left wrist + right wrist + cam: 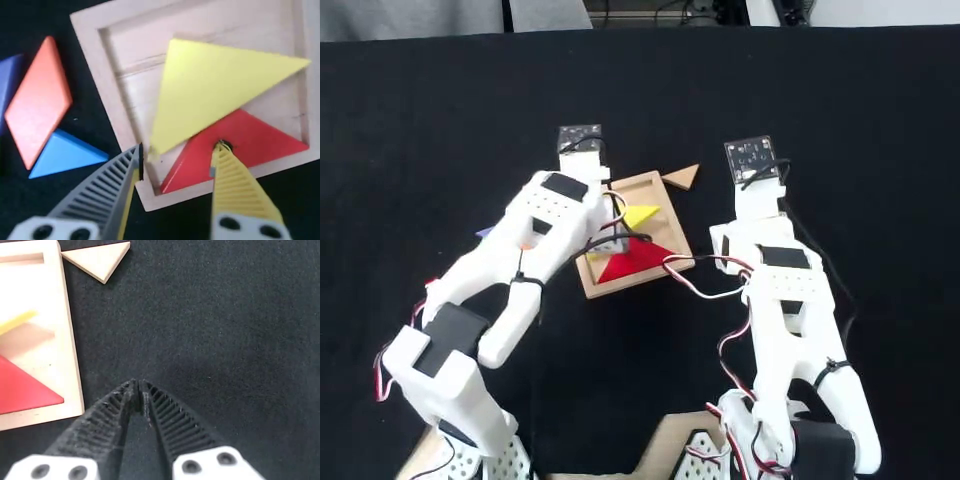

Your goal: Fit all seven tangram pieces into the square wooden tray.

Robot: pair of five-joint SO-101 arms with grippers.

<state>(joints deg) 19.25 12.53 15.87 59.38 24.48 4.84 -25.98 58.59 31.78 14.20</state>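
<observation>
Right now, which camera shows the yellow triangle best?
The left wrist view: the yellow triangle shows whole and close, overlapping the red triangle in the tray. The high view shows it small and far off. In the right wrist view a thin sliver of it shows inside the tray.

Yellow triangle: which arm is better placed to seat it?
Left, probably: the left gripper, open, hangs over the yellow triangle in the tray; the right gripper is shut over cloth beside it.
</observation>
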